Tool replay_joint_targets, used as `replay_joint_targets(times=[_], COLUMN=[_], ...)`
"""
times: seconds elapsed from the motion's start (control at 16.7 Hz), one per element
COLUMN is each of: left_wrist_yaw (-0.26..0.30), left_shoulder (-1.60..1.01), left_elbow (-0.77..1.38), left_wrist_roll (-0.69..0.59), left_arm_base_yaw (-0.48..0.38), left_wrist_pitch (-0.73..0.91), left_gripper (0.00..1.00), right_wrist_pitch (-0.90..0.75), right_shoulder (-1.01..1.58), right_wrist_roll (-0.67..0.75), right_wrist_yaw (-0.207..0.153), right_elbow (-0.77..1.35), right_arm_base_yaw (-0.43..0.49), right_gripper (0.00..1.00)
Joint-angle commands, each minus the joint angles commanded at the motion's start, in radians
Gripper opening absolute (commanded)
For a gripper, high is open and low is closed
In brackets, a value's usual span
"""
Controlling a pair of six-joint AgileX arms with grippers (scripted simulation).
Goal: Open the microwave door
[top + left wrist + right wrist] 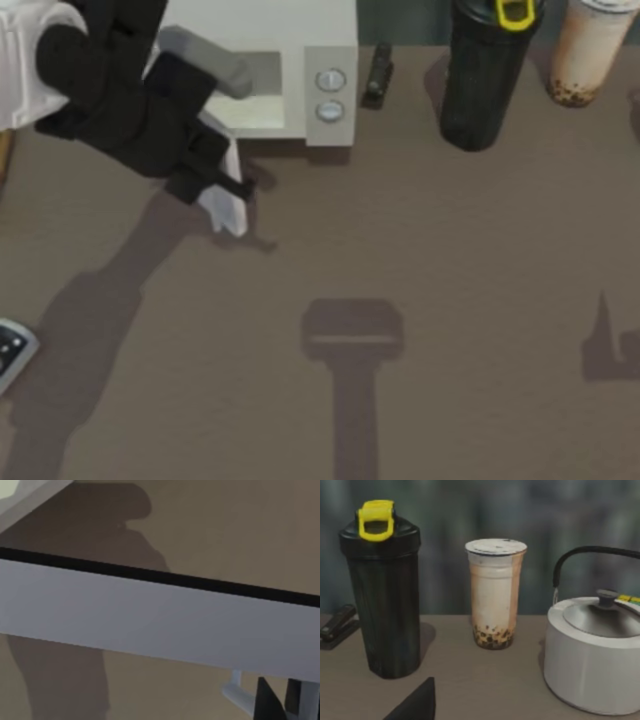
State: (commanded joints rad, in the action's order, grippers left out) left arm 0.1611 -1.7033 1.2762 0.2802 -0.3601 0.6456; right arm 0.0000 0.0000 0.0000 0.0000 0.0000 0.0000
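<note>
Top view has the microwave (290, 70) at the desk's (420, 300) back left, its microwave door (228, 205) swung outward, light and stiff on hinges. Left tool (225, 185) is at its bar handle, the best hold.

Table (450, 300): matt brown, faint wood-like grain. Microwave (300, 30): smooth white casing, satin; knobs (330, 95) silvery, metallic-looking. Door (150, 620): flat, smooth pale surface, dark edge strip. Bottle (385, 605): black, finely ribbed, dull sheen; yellow plastic loop (376, 517) on lid. Cup (495, 600): clear glossy plastic, sealed film top. Kettle (592, 650): brushed metal, soft shine; black handle (590, 552).
</note>
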Motion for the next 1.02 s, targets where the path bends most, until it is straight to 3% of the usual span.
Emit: replay_joint_targets(times=[0.3, 1.02], left_wrist_yaw=[0.049, 0.049], left_shoulder=[0.03, 0.03], left_elbow=[-0.025, -0.025], left_wrist_roll=[0.095, 0.095], left_arm_base_yaw=[0.04, 0.04], left_wrist_pitch=[0.012, 0.012], left_gripper=[0.0, 0.0], right_wrist_pitch=[0.0, 0.0], right_shoulder=[0.0, 0.0], right_wrist_roll=[0.0, 0.0], right_wrist_yaw=[0.0, 0.0], right_elbow=[0.0, 0.0], right_arm_base_yaw=[0.0, 0.0], right_gripper=[1.0, 1.0])
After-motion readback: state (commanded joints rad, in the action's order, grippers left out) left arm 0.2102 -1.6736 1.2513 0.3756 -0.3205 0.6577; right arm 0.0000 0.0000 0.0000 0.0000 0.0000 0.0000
